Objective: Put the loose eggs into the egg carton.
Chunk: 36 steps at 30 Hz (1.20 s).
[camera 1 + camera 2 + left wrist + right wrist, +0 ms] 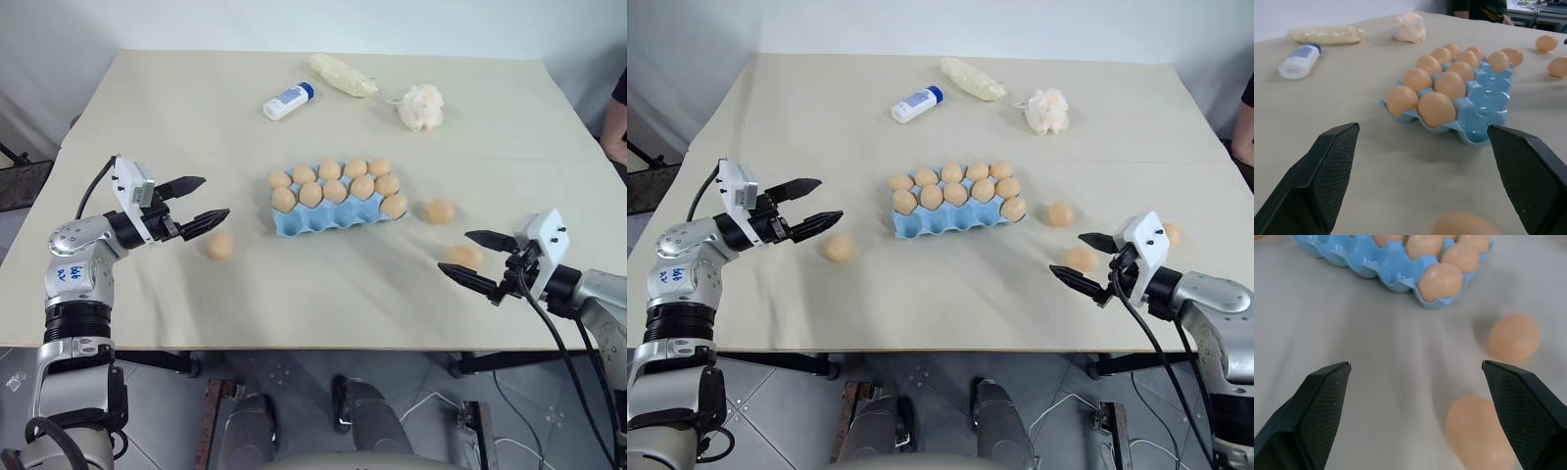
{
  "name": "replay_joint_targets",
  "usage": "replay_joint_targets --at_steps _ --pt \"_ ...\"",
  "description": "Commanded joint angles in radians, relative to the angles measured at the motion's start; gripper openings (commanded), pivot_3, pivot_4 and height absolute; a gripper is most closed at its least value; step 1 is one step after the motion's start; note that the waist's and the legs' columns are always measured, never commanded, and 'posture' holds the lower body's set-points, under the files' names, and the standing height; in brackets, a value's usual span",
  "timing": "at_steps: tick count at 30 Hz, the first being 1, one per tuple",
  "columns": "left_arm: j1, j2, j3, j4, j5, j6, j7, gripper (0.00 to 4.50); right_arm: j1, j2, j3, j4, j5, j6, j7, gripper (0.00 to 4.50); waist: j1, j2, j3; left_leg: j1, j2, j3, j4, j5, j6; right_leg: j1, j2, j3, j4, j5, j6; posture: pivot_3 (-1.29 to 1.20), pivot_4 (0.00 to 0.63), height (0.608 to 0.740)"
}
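Two pincers hover wide apart and empty over the worktop [323, 284]: left pincer [194, 204] beside one loose egg [219, 245] at frame left, right pincer [475, 258] near another [464, 256], apparently ready to grasp. The egg carton [328, 217] sits mid-frame, front row partly vacant.

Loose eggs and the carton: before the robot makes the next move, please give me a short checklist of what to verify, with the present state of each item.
1. Left gripper open: ok.
2. Right gripper open: ok.
3. Neither gripper holds an egg yet: ok.
4. Egg near left gripper lies free on the table: ok.
5. Free cups in the egg carton, in its near row: ok.
6. Egg near right gripper sits between the fingers: cannot tell; another egg lies close by.
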Motion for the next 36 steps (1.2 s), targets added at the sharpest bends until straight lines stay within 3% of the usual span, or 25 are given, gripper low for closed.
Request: replay_joint_targets --at_steps 1,7,14,36 --pt "-0.027 0.0 -0.011 0.01 -0.01 -0.012 -0.057 4.48 0.095 0.01 -0.11 -0.158 0.056 0.075 -0.068 4.5 0.001 0.0 0.0 0.0 0.0 0.0 0.0 0.0 0.0 0.0 0.0 0.0 0.0 0.0 0.0 0.0 0.15 0.74" --pt "-0.062 -0.011 -0.014 0.111 -0.015 -0.061 -0.163 4.48 0.271 0.051 -0.253 -0.34 0.137 0.202 -0.166 4.5 0.0 0.0 0.0 0.0 0.0 -0.001 0.0 0.0 0.0 0.001 0.0 0.0 0.0 0.0 0.0 0.0 0.15 0.74" --pt "-0.093 -0.031 0.003 0.164 -0.047 -0.109 -0.277 4.48 0.308 0.106 -0.29 -0.358 0.13 0.199 -0.249 4.5 -0.004 -0.002 -0.001 0.001 -0.001 0.0 0.001 0.001 0.002 0.002 0.0 0.001 -0.001 0.0 0.0 0.0 0.15 0.74" --pt "0.014 -0.011 0.031 0.069 -0.066 -0.145 -0.325 4.48 -0.137 0.131 0.103 0.154 -0.098 0.063 -0.237 4.5 -0.005 -0.002 -0.001 0.0 -0.001 -0.001 0.0 0.002 0.002 0.001 0.0 0.001 0.0 0.0 0.0 0.0 0.15 0.74"
